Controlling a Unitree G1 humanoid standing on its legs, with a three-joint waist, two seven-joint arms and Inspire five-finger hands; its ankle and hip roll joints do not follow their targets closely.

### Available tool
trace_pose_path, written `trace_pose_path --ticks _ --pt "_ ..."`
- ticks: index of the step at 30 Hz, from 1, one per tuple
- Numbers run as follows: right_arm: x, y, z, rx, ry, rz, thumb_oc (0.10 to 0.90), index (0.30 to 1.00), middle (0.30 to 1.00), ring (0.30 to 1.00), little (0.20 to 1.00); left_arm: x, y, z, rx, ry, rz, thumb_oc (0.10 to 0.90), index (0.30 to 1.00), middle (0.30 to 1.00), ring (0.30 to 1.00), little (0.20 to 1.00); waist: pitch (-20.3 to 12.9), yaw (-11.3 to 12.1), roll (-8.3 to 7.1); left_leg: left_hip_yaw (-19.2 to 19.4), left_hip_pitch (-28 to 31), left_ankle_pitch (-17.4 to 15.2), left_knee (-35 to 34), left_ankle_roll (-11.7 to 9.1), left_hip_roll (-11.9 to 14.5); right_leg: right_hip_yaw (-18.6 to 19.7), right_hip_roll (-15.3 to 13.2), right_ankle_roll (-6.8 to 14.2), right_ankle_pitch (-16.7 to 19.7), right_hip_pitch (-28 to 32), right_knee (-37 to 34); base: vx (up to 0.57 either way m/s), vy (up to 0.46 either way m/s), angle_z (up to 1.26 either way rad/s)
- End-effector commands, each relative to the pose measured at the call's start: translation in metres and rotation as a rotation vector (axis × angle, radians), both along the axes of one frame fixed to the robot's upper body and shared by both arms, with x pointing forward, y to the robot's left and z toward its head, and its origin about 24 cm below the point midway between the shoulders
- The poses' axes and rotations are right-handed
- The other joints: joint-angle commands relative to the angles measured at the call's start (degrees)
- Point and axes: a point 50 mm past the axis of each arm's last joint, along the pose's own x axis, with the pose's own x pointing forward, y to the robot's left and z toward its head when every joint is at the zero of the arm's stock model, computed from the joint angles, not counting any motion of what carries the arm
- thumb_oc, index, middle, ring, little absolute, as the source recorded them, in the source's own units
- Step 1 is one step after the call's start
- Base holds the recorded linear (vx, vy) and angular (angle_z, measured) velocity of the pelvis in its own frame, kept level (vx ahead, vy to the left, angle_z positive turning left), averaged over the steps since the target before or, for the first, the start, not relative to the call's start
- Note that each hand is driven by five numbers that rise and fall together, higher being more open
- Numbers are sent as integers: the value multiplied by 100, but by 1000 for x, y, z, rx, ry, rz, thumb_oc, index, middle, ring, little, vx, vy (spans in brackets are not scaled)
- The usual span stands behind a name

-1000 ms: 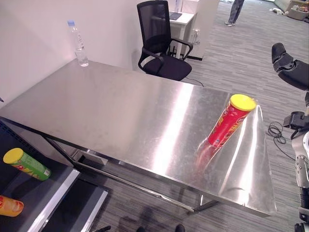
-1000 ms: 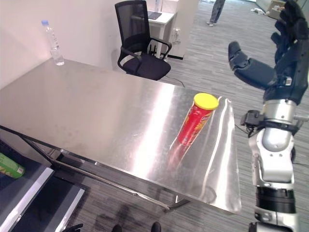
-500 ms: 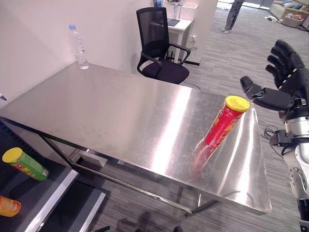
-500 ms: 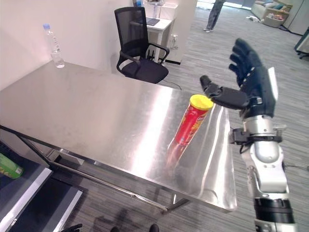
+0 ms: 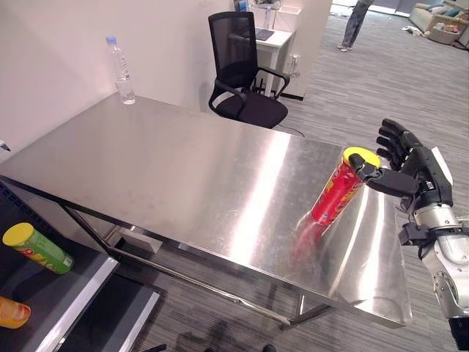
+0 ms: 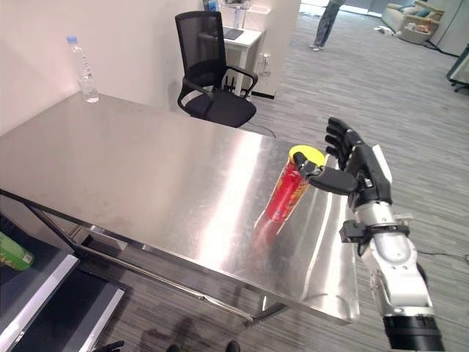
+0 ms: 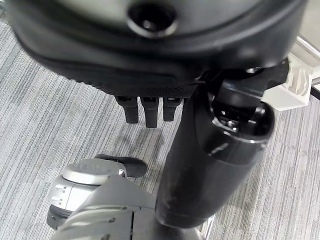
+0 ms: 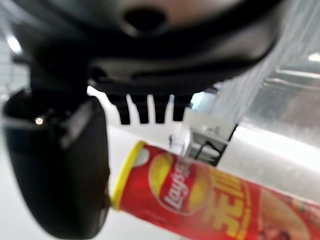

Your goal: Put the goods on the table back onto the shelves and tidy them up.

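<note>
A red chip can (image 5: 335, 196) with a yellow lid stands upright on the steel table (image 5: 183, 169), near its right end. My right hand (image 5: 421, 172) is at the can's top and is open. Its thumb (image 6: 322, 178) reaches to just under the lid on the near side, and its straight fingers spread past the far side. The right wrist view has the can (image 8: 210, 200) close beside the thumb (image 8: 60, 165), with the fingers (image 8: 145, 112) straight beyond it. My left hand (image 7: 145, 107) hangs over the carpet with relaxed fingers, holding nothing.
A water bottle (image 5: 121, 70) stands at the table's far left corner. A black office chair (image 5: 245, 73) is behind the table. The dark shelf (image 5: 66, 293) at lower left holds a green can (image 5: 38, 248) and an orange can (image 5: 13, 312). A person (image 5: 359, 18) stands far back.
My right hand has come down from high on the right and moved in to the can's top, thumb now at the lid. The can has not moved.
</note>
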Motion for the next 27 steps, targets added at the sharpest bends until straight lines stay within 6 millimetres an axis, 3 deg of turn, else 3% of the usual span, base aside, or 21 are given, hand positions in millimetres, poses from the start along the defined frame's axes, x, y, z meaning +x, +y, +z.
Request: trace_pose_path --ticks 1,27 --pt "2 0 49 -84 -185 34 800 900 900 900 900 12 -3 0 -16 -27 -66 800 900 900 900 900 -218 75 58 88 -217 -247 17 -121 205 -419 -65 280 -502 397 44 23 -8 4" --pt "8 15 64 14 -338 23 800 900 900 900 900 14 -3 1 -8 -27 -49 800 900 900 900 900 -246 183 71 9 -167 -296 17 -124 204 -534 -82 257 -554 485 44 4 -1 2"
